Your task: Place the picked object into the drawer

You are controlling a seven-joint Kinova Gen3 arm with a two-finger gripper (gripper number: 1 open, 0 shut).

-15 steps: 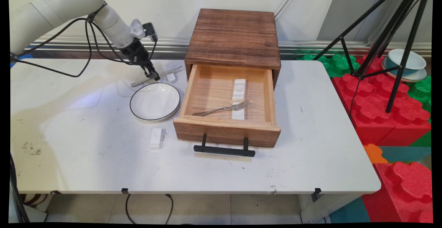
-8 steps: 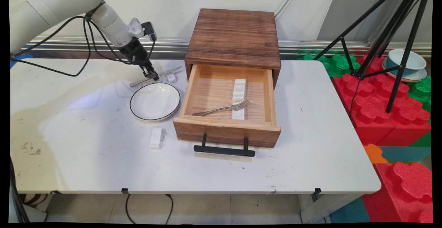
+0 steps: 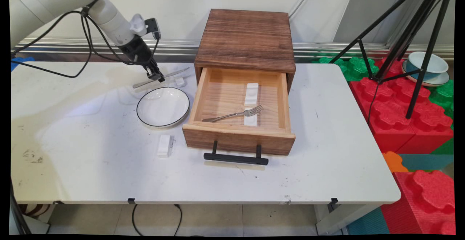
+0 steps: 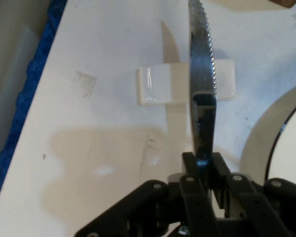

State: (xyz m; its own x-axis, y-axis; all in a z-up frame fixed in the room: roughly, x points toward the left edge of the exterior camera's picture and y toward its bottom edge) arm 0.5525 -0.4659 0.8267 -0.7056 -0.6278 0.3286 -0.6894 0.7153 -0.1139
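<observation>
- the knife (image 4: 201, 74) sat pinched between the pressed-together jaws of the gripper (image 3: 155, 76), held by its handle with the blade on edge; in the hand view the toothed edge ran straight out ahead of the jaws.
- seen from the main view, the knife lay slanted, its handle end sticking out past the jaws toward the arm's side and its tip pointing toward the drawer box (image 3: 247, 40); whether it was clear of the table (image 3: 91, 153) could not be told.
- a small white rest (image 4: 160, 85) lay flat on the table just ahead of the jaws, crosswise under the blade; contact between the two could not be told.
- a white plate (image 3: 163, 106) with a dark rim lay on the table just below the jaws in the main view, and its rim curved in at the right edge of the hand view.
- the open drawer (image 3: 239, 113) stood off to the side the blade tip pointed at, holding a fork (image 3: 234, 114) laid across a white rest, with another white rest (image 3: 251, 89) behind it.
- a further white block (image 3: 164, 145) lay on the table well away from the jaws, beyond the plate.
</observation>
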